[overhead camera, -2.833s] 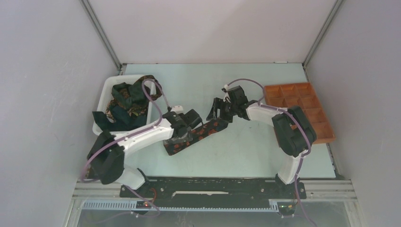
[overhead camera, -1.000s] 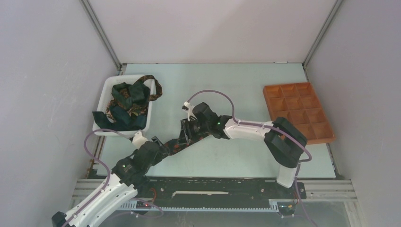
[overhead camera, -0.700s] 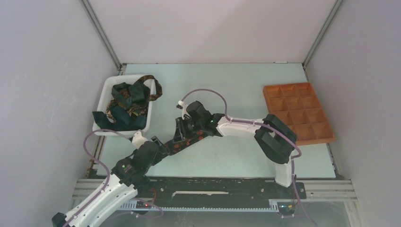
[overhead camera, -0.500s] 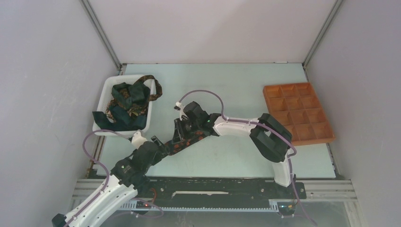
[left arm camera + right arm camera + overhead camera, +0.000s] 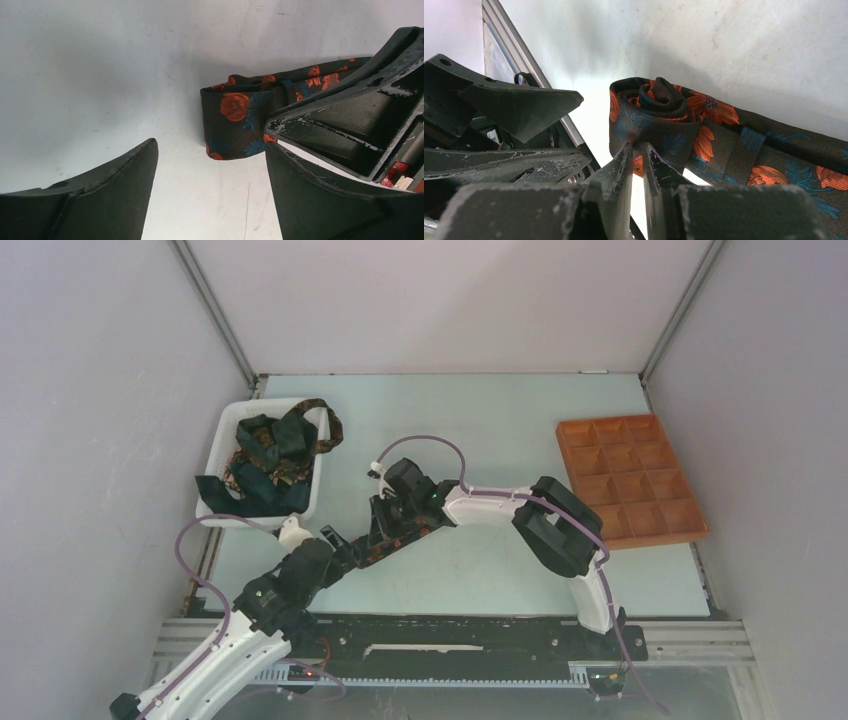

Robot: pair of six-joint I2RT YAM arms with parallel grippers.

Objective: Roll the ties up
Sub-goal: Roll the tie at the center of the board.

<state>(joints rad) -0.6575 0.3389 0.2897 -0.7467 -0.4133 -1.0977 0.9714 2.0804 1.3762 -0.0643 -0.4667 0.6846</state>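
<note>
- Tie (image 5: 664, 125): dark woven fabric, orange flowers, end coiled.
- Right gripper (image 5: 638, 150): nearly closed, apparently pinching the coil.
- Left gripper (image 5: 210, 175): wide apart, empty.
- Desk (image 5: 480, 430): pale, matte.

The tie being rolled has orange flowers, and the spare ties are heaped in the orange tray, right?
Not quite. The top view shows the spare ties heaped in the white bin on the left, not in the orange tray on the right. The tie being rolled does have orange flowers.
</note>
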